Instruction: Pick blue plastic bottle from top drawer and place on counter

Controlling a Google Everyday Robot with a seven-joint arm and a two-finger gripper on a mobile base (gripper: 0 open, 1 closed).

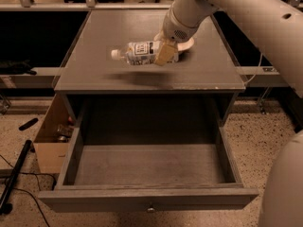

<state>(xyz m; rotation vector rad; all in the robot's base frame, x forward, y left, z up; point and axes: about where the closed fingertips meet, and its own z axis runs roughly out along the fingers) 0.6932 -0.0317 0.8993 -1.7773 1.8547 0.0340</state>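
Observation:
The blue plastic bottle [139, 52] is clear with a white cap pointing left and a pale label. It lies sideways in my gripper [169, 51], which is shut on its base end and holds it a little above the counter [118, 30], over the middle of the grey top. Its shadow falls on the counter near the front edge. The top drawer [149, 167] stands pulled fully open below, its grey floor bare, with a small metal knob [150, 207] on the front.
My white arm [246, 13] reaches in from the upper right and fills the right edge. A cardboard box [49, 136] with small items stands on the speckled floor left of the cabinet. A black pole and cables [14, 174] lie at the lower left.

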